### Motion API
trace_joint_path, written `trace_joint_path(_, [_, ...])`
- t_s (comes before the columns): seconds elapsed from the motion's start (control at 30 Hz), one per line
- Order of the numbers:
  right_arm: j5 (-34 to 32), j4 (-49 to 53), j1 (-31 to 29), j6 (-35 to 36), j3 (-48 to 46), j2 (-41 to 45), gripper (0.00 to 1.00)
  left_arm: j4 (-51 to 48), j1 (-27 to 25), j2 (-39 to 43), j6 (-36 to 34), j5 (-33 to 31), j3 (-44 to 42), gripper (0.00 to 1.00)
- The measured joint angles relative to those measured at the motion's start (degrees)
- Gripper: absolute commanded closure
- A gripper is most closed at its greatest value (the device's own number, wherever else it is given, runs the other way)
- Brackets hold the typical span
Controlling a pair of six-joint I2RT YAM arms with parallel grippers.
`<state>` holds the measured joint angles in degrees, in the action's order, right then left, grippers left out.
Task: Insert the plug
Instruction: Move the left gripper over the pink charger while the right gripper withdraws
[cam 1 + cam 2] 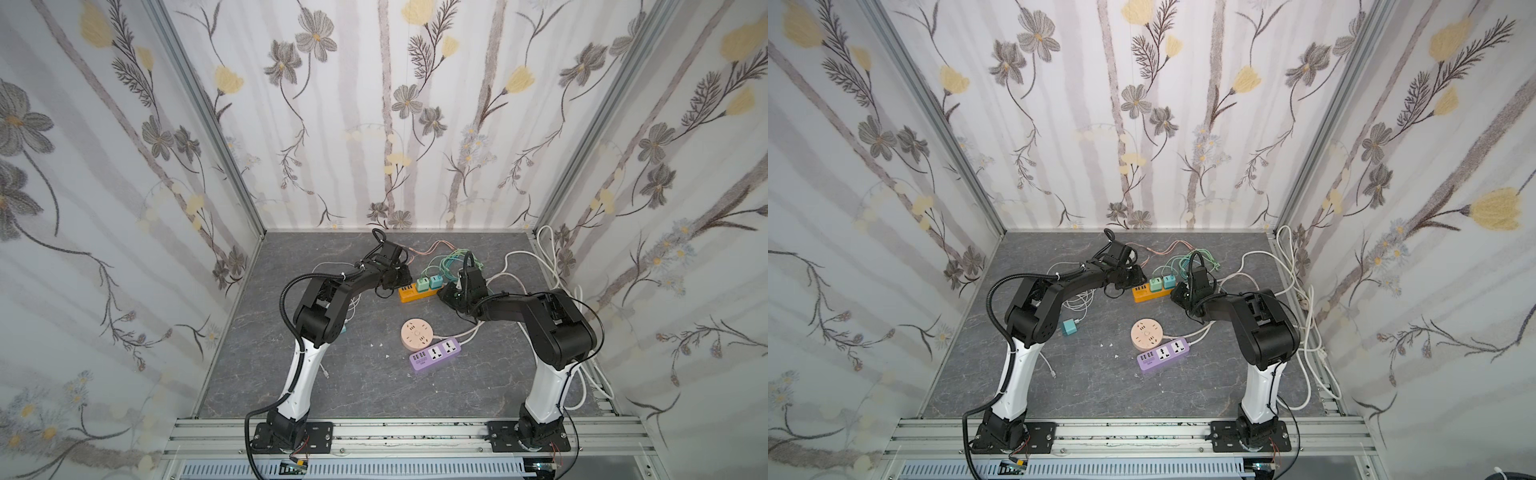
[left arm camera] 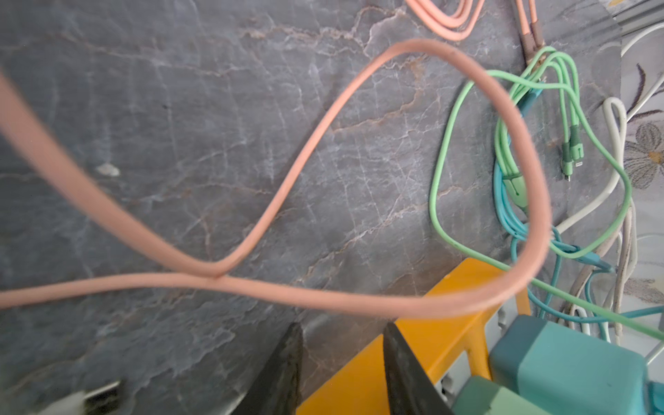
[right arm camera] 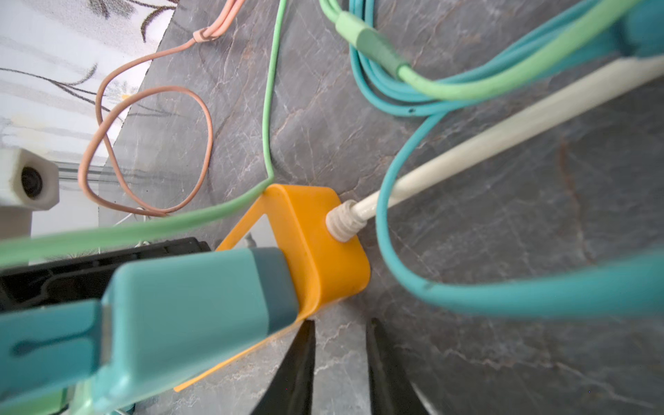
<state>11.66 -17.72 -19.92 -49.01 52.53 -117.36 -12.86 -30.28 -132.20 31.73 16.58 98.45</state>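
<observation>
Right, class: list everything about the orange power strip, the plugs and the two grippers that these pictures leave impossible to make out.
- Left gripper and right gripper: fingertips hidden under their own wrists in both top views.
- Orange power strip: the socket under the teal adapter is covered by its body, right wrist view.
- White object, left wrist view: blurred and cut off by the edge.
- Purple strip lettering: too small in both top views.

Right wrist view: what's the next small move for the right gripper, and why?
Probably back the right gripper straight away from the orange plastic power strip. Its jaws stand apart over bare grey marble-look table, holding nothing. The teal block charger looks seated in the strip, and a teal cable loops close by, so retreat without snagging it.
</observation>
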Motion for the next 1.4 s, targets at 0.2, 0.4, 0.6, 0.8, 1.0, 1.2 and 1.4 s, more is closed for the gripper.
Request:
trace_joint_path(0.2, [0.92, 1.16, -1.92, 0.5, -4.33, 4.48, 0.59, -4.52, 0.81, 1.62, -2.25, -2.08, 1.25, 0.38])
trace_joint_path(0.4, [3.41, 5.42, -5.25, 2.64, -8.63, 9.51, 0.51, -5.81, 1.01, 13.05, -3.5, -7.82, -8.7, 0.16])
trace_joint_path(0.6, [4.98, 9.55, -5.66, 3.85, -10.58, 13.46, 0.44, -5.4, -0.59, 25.24, -1.75, -14.47, -24.57, 0.02])
trace_joint_path(0.8, [9.68, 16.65, -6.54, 7.32, -8.33, 14.73, 0.39, -6.4, -1.27, 33.27, -0.17, -19.82, -33.07, 0.0])
trace_joint_path(1.0, [14.05, 21.27, -7.91, 9.18, -6.64, 14.08, 0.36, -8.81, -0.83, 34.69, -2.67, -22.1, -33.27, 0.0])
trace_joint_path(1.2, [17.38, 23.45, -9.68, 10.56, -3.65, 11.93, 0.35, -9.09, -0.46, 27.43, -4.96, -17.97, -28.92, 0.0])
trace_joint_path(1.4, [19.54, 23.5, -11.52, 12.02, -3.13, 12.76, 0.32, -7.13, 0.28, 20.37, -4.92, -16.48, -25.4, 0.0])
